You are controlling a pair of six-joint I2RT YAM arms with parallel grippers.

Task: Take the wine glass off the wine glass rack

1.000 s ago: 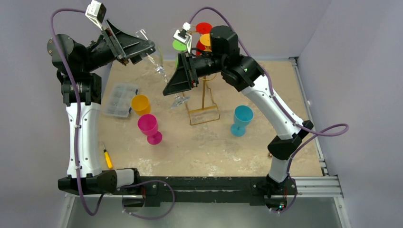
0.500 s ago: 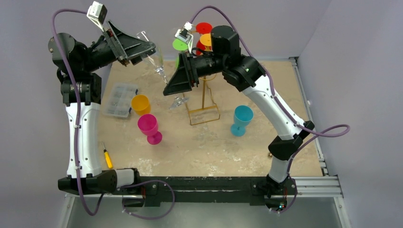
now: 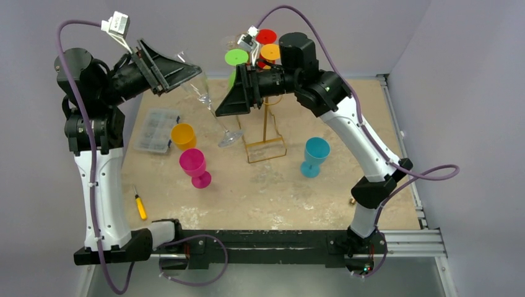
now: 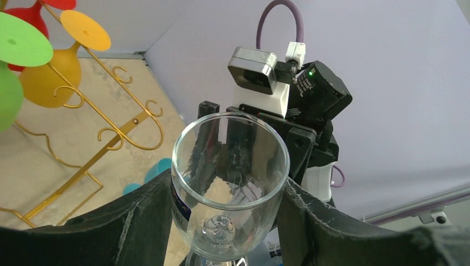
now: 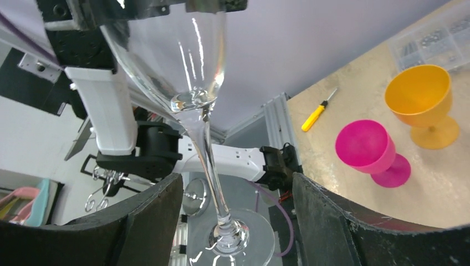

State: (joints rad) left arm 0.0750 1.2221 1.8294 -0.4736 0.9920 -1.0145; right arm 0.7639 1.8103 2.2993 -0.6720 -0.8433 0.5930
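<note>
Pale lilac walls back a sandy table (image 3: 278, 185), and above it both arms meet over one clear glass. On the left gripper (image 4: 230, 205), the dark fingers press on either side of the bowl of the wine glass (image 5: 188, 66), so this pincer alone carries it. The right gripper (image 5: 238, 205) stands wide, with a finger on each side of the stem and a visible gap on both, touching nothing.

The glass hangs tilted in the air, bowl up at the left gripper and foot slanting down just beside the base of the wine glass rack (image 3: 265, 127). It looks free of the hooks. Green (image 3: 236, 57), red (image 3: 266, 36) and orange (image 3: 270, 52) glasses hang on the rack's upper arms. A pink goblet (image 3: 194, 166) and an orange goblet (image 3: 183, 135) stand on the table below.

The risks, as I judge them: the grip is on smooth, curved glass, and the tilt could let it slide out. If the right gripper draws away sideways, a finger could clip the stem and lever the bowl loose. The foot could also strike the rack or a goblet on the way down.
</note>
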